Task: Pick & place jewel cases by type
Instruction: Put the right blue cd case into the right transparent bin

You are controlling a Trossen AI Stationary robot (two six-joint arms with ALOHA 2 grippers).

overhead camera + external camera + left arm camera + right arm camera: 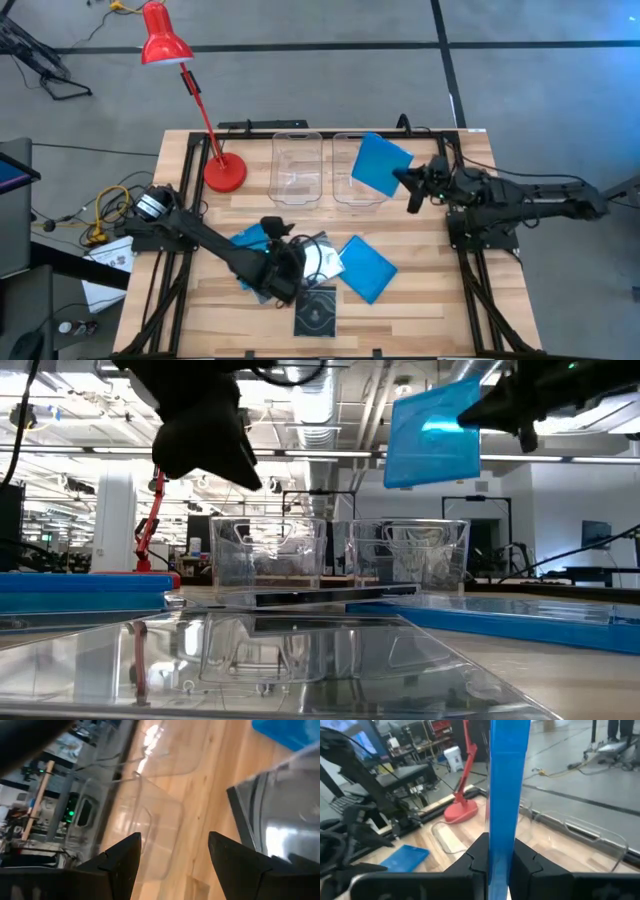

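Note:
My right gripper (406, 185) is shut on a bright blue jewel case (380, 163) that hangs in the air over the right clear bin (357, 190). My left gripper (287, 268) hovers open above the pile at the table's near middle; nothing is between its fingers in the left wrist view (175, 857). In the pile, a blue case (250, 240), a second blue case (367, 268), clear cases (322, 256) and a dark case showing a disc (316, 311) lie flat on the wood, some overlapping. My right gripper pinches the blue case's two flat faces (503, 832) between its two fingers, at the edge nearest the table's right side. The fingers (479, 855) come nearly level from the right. The case is lifted clear and tilted, standing out leftward over the right bin.
A second clear bin (297, 168) stands beside the right one at the far middle. A red desk lamp (225, 172) stands left of the bins, its head (160, 40) out beyond the far edge. Bare wood lies at the near right corner (450, 310).

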